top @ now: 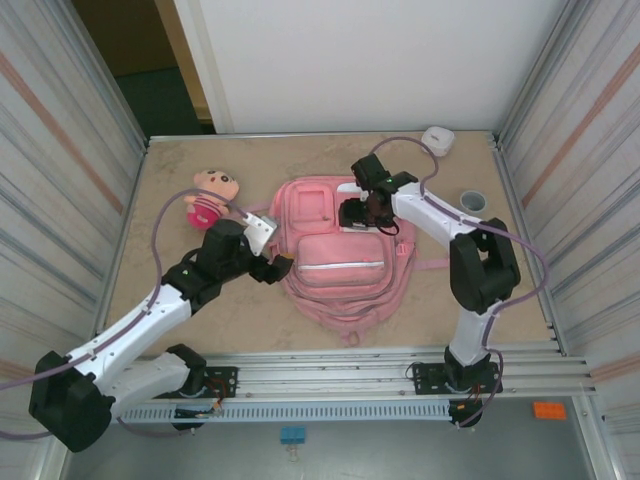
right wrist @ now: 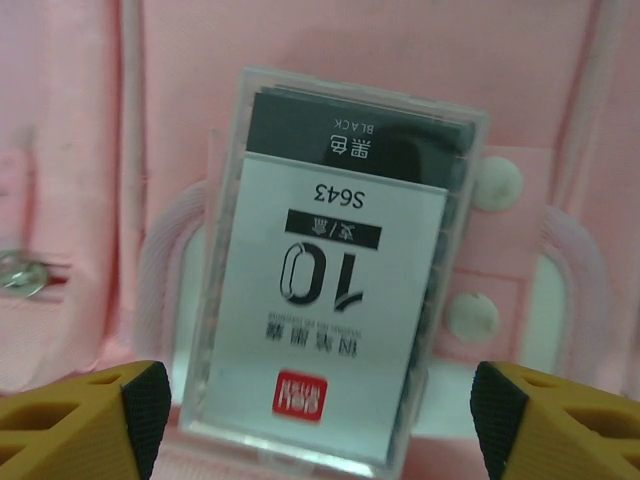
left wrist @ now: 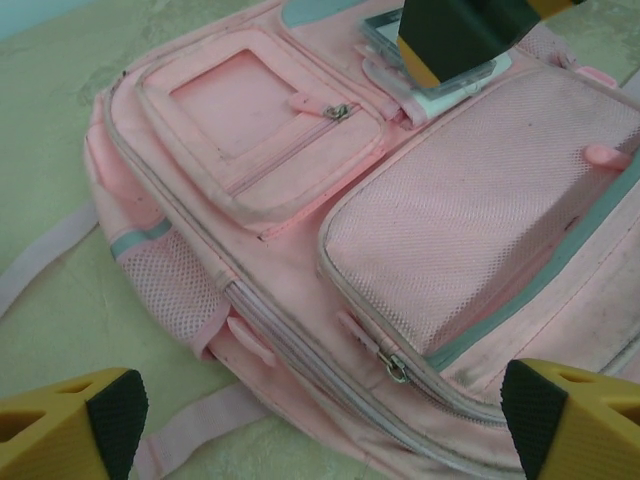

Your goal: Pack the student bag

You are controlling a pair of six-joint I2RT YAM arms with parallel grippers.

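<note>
The student bag [top: 335,262], a large pink backpack, lies flat in the middle of the table, front pockets up. My left gripper [top: 275,268] hovers at its left side, open; in the left wrist view the gripper [left wrist: 325,425] spans the bag [left wrist: 250,130] near a zip pull [left wrist: 397,368], holding nothing. My right gripper [top: 360,212] is over the bag's upper part. In the right wrist view a clear plastic box [right wrist: 320,270] with a white "10" label rests on the bag [right wrist: 60,150]. The right gripper [right wrist: 320,420] stands open around the box's near end, with a gap on each side.
A plush doll [top: 210,195] in a pink dress lies left of the bag. A small white object [top: 437,138] sits at the far right corner and a grey cup [top: 472,200] stands right of the bag. Metal walls close both sides.
</note>
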